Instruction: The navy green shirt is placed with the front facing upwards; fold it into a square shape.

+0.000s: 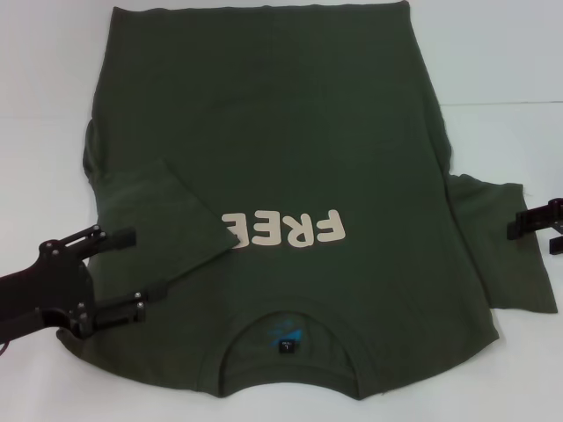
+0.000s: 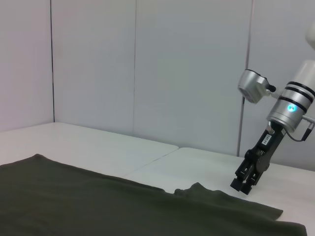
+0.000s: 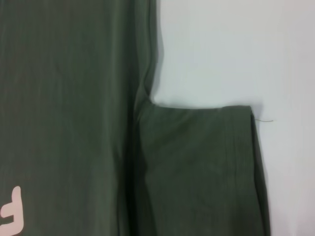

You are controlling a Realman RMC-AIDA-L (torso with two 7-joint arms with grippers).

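The green shirt (image 1: 290,158) lies flat on the white desk (image 1: 493,53), letters up. It looks soft and light, so pinch an edge. The left claw (image 1: 119,277) is open, holding nothing, by the folded-in sleeve (image 1: 167,220). The right claw (image 1: 537,227) waits at the other sleeve (image 1: 506,246); it is open too.

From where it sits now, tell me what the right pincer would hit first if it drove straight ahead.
The right pincer points mostly down, tilted a little inward, so it would probably meet the shirt's spread sleeve first. Its height above the cloth is unclear.
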